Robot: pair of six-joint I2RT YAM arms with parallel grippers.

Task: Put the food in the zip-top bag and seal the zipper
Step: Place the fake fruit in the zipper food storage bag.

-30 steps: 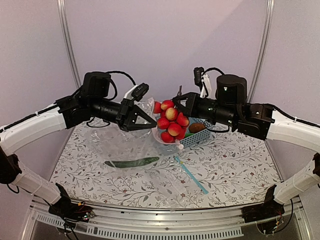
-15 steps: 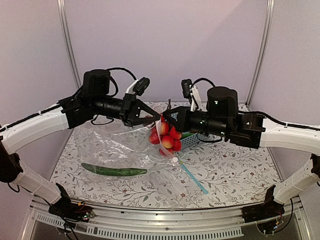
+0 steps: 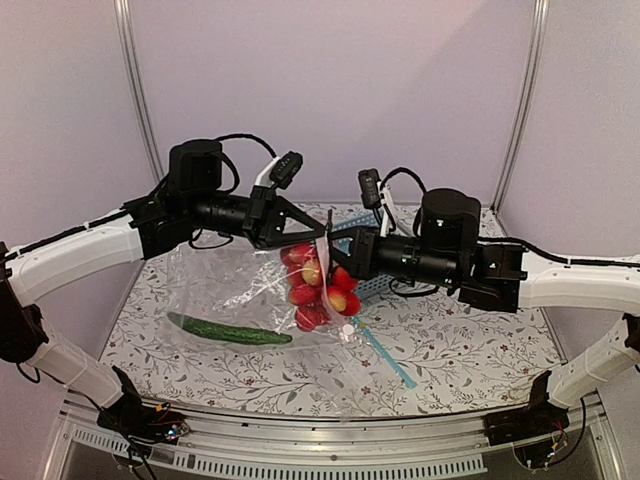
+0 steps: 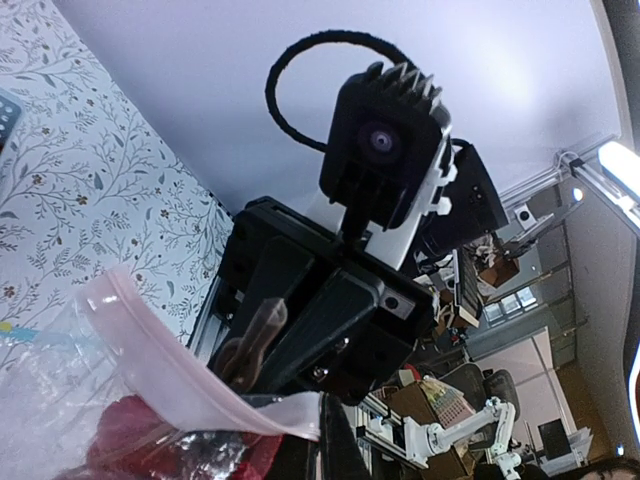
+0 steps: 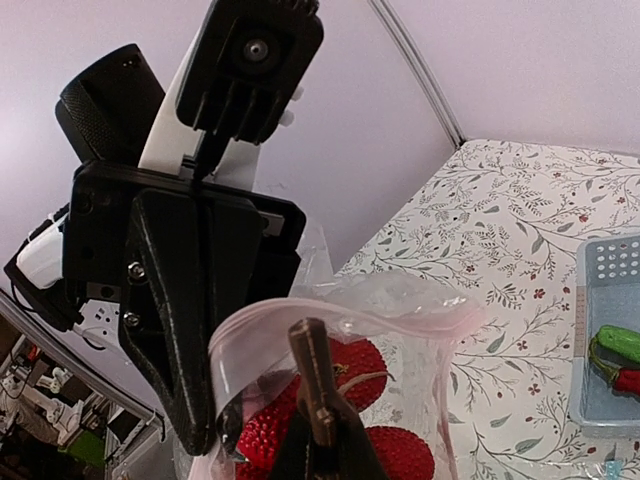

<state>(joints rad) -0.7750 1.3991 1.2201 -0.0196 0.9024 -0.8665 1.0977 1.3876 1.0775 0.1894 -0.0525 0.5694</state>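
Observation:
The clear zip-top bag (image 3: pixel 235 290) hangs from my left gripper (image 3: pixel 320 238), which is shut on its pale pink zipper strip (image 4: pixel 170 370). My right gripper (image 3: pixel 335 248) is shut on the brown stem (image 5: pixel 312 375) of the red-yellow fruit bunch (image 3: pixel 315 285). The bunch hangs inside the open bag mouth (image 5: pixel 350 318), below the pink strip. One long green vegetable (image 3: pixel 230 331) lies in the bag on the table. The other green vegetable (image 5: pixel 618 343) and the red chili (image 5: pixel 628 380) lie in a blue basket (image 5: pixel 605 270). The potato-like lump is hidden.
The blue basket (image 3: pixel 378 282) stands behind the fruit, under my right arm. A second clear bag with a teal-blue strip (image 3: pixel 385 355) lies flat on the flowered table (image 3: pixel 470 330) in front of it. Both grippers are almost touching above the table's middle.
My right gripper moved left and down, taking the fruit bunch through the bag mouth. My left gripper lifted the mouth slightly and the green vegetable slid left inside the bag.

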